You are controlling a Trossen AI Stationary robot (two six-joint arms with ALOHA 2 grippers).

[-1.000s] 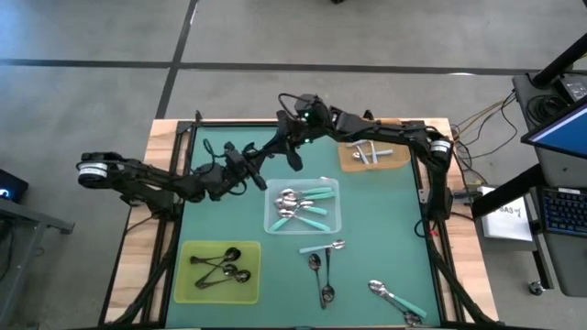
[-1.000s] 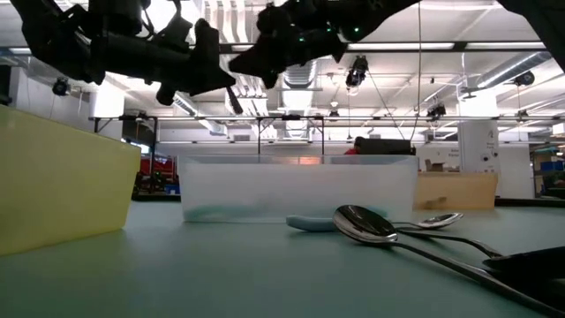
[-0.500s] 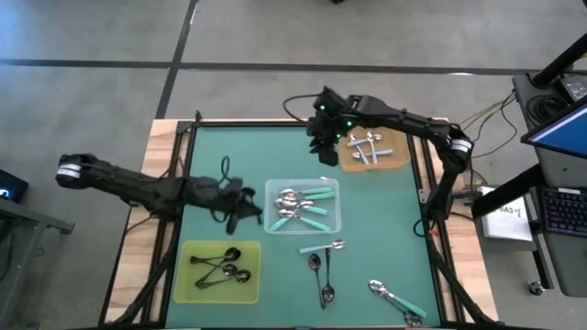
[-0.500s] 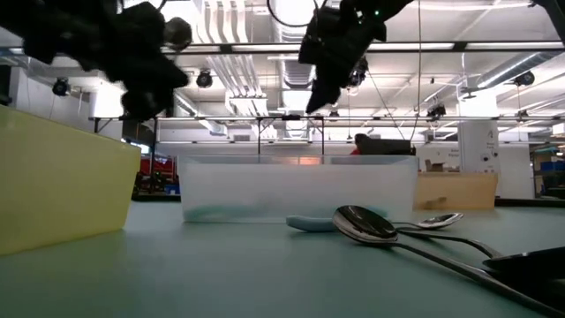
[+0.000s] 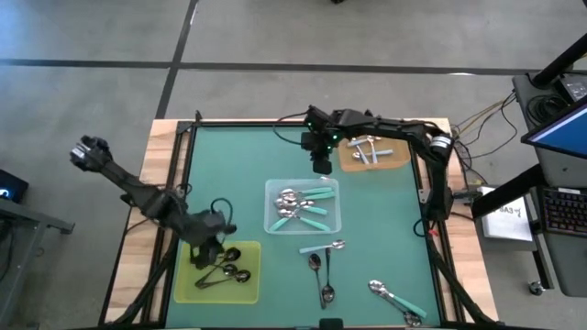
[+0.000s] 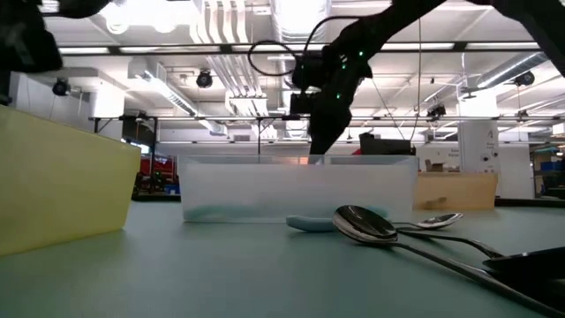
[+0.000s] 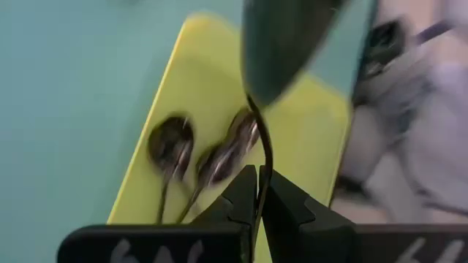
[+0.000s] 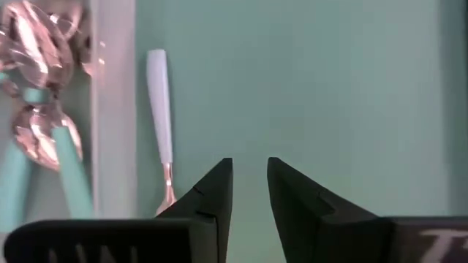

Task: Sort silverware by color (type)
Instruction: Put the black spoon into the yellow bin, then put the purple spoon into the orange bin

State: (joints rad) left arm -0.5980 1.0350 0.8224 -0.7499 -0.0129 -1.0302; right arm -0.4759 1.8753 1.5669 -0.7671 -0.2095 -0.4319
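My left gripper (image 5: 207,249) hangs over the far left corner of the yellow-green tray (image 5: 188,289), shut on a dark spoon (image 7: 281,44). Several dark spoons (image 5: 223,267) lie in that tray. My right gripper (image 5: 321,166) hovers open and empty over bare mat between the clear tray (image 5: 336,220) and the orange-brown tray (image 5: 348,163). Teal-handled spoons (image 5: 304,205) lie in the clear tray, silver ones (image 5: 369,148) in the orange-brown tray. Loose on the mat are a teal-handled spoon (image 5: 321,247), two dark spoons (image 5: 321,278) and a teal-handled pair (image 5: 396,302). My left gripper pinches the dark spoon's thin handle (image 7: 260,164) between its two fingertips. The spoon sticks out from between the fingertips toward the wrist camera, bowl (image 7: 281,44) foremost, lifted clear above the yellow-green tray (image 7: 197,102).
The trays' walls stand up from the green mat (image 5: 229,165); the clear tray's wall (image 6: 296,187) is seen across the low view. A loose spoon (image 6: 366,224) lies near that camera. Cables trail from both arms. Bare mat lies along the far and left sides.
The two grippers, close together over the far middle of the table a second ago, have parted. My left gripper swung toward the near left corner, carrying the dark spoon over the yellow-green tray. My right gripper moved right toward the orange-brown tray, then came lower.
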